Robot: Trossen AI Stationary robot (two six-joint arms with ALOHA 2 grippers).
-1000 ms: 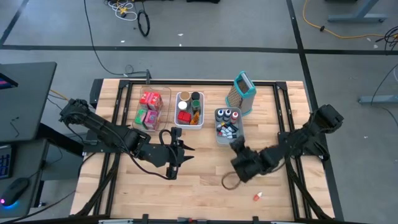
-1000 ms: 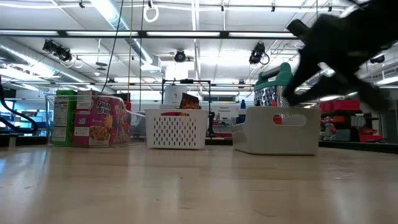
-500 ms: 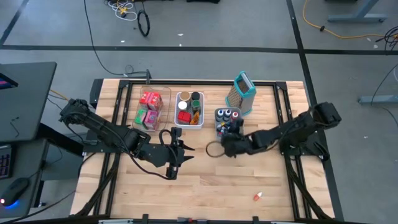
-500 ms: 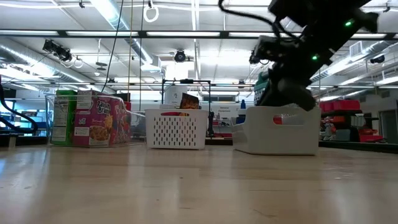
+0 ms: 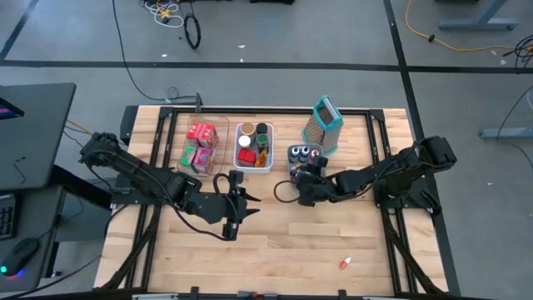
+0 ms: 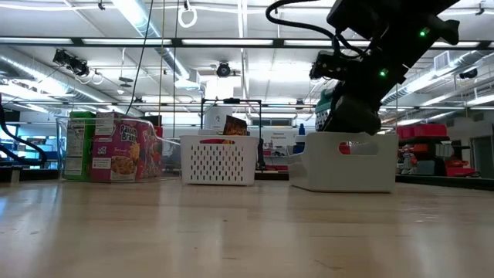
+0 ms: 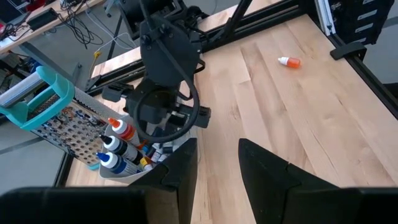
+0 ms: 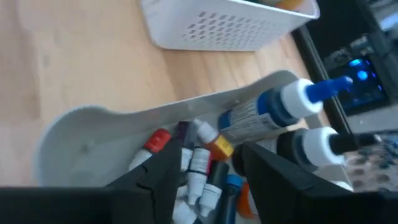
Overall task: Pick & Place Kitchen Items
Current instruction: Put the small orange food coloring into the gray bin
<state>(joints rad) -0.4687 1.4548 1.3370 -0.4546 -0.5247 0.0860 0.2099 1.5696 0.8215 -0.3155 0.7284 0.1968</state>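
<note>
Grater behind grey bin, right gripper over its bottles

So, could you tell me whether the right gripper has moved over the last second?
Yes: the right gripper swung from open table in over the grey bin.

A pale wooden table fills the high view, and along its far edge sit a clear bin, a white bin and a grey bin in a row. Just beside the grey bin stands a metal grater with a teal top. Alone near the front lies what looks like a tiny orange-capped bottle.
</note>
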